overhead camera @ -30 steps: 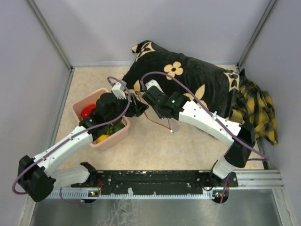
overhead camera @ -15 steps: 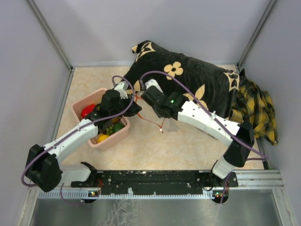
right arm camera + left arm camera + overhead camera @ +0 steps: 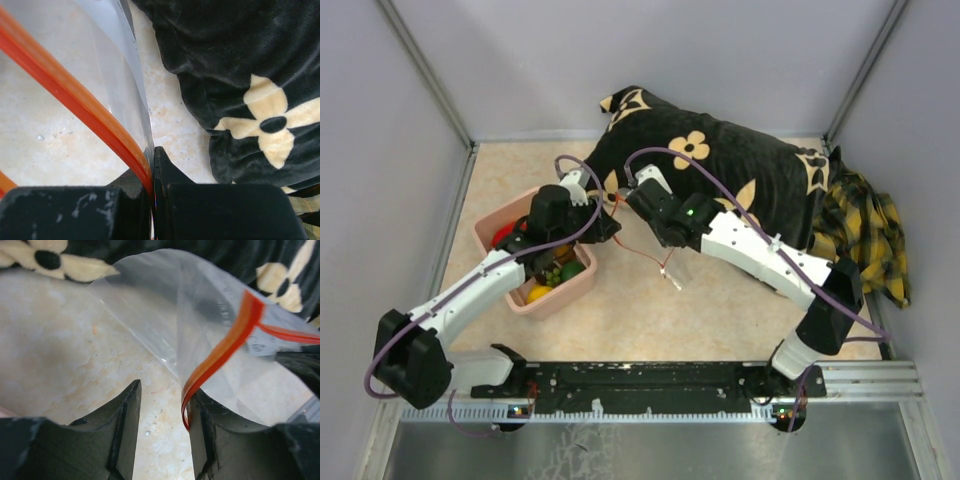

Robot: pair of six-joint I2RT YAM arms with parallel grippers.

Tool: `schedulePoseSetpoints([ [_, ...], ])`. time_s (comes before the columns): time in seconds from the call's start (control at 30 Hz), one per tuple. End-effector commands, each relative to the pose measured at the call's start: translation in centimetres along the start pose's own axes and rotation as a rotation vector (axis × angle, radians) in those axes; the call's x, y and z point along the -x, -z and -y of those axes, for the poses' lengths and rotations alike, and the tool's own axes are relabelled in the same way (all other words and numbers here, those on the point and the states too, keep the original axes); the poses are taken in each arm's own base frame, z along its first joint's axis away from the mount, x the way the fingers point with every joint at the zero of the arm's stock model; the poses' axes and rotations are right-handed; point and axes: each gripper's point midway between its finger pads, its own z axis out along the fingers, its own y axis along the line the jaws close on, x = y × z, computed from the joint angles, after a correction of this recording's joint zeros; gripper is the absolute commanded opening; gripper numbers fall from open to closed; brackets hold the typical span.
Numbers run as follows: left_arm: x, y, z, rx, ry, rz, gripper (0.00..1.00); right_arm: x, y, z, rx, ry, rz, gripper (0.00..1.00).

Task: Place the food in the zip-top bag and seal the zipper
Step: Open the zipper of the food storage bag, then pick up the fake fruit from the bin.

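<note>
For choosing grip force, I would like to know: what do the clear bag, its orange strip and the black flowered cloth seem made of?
The zip-top bag looks like thin clear plastic film: the table shows through it. Its zipper seems firmer, smooth orange-red plastic, bending in a curve. The black cloth is probably plush or velvet: matte, fuzzy surface.

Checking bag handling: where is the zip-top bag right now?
In the top view the zip-top bag is mid-table, just right of the pink tub, its zipper pinched by the right gripper.
</note>
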Motion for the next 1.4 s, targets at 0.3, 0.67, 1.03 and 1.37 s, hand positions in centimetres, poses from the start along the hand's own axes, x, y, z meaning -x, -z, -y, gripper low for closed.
schedulePoseSetpoints([
  [0.3,5.6,3.7,4.4,-0.145,-0.062,0.125,0.76,1.9,0.7,1.2,-0.063,-0.004,0.036,0.0],
  [0.67,6.3,7.6,-4.9,0.295,-0.136,0.145,0.9,1.7,0.0,0.9,-0.063,0.026,0.029,0.0],
  [1.03,6.2,11.2,-15.7,0.806,-0.221,-0.028,0.94,1.4,-0.8,-0.5,0.0,0.052,0.023,0.0],
  [1.37,4.9,12.7,-20.2,1.098,-0.357,-0.262,0.98,1.8,-0.8,-1.1,0.045,0.083,0.049,0.0],
])
